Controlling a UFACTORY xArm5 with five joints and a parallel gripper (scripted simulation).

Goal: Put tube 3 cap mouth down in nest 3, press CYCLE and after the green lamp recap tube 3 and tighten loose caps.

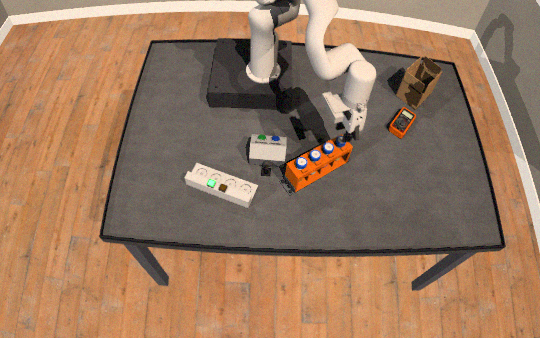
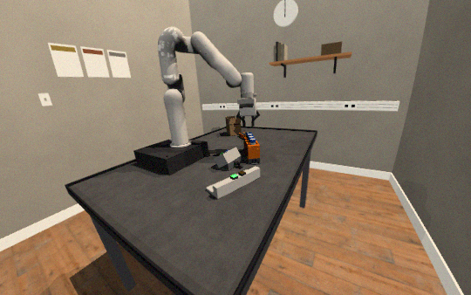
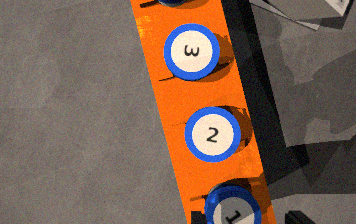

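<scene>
Grey walls and a plank floor frame the dark table. Right of centre in the top view, the orange decapping station holds four capped tubes. Cap 3 sits on its tube, upper middle of the wrist view. Part-open, the jaws of the gripper hold nothing above cap 1. On the cap tray, lower left, the green lamp glows.
</scene>
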